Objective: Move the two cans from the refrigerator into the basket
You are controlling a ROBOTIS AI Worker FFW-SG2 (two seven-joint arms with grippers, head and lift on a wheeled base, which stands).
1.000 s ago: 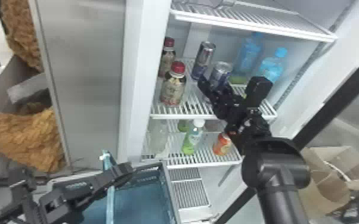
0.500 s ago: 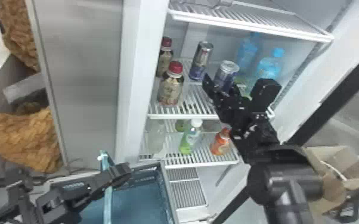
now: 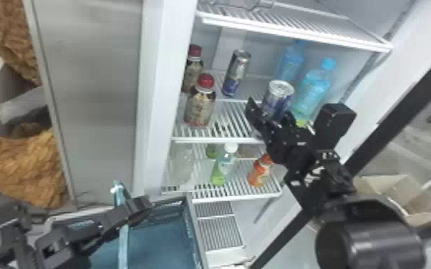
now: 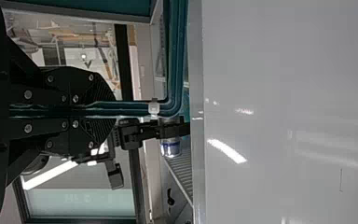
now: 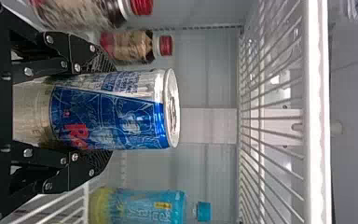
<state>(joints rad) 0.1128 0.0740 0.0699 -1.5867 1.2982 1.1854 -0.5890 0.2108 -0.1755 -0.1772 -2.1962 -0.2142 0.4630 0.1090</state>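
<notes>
1. One silver-and-blue metal can (image 5: 135, 112) is gripped between the right gripper's (image 5: 106, 114) black fingers; since the earlier head views, it has been drawn away from the second, slim silver-and-blue can (image 3: 236, 73), which is left standing beyond those jaws on the white wire shelf (image 3: 218, 140).
2. The first removal seems begun, with neither can in the blue-green plastic basket (image 3: 194, 232).
3. The basket's teal handle (image 4: 137, 108) is clamped between the left gripper's (image 4: 107, 109) fingers, presumably for steadying.
4. The held can's base is masked by the right jaws; whether it clears the shelf cannot quite be judged. The basket's near end is cut off.
</notes>
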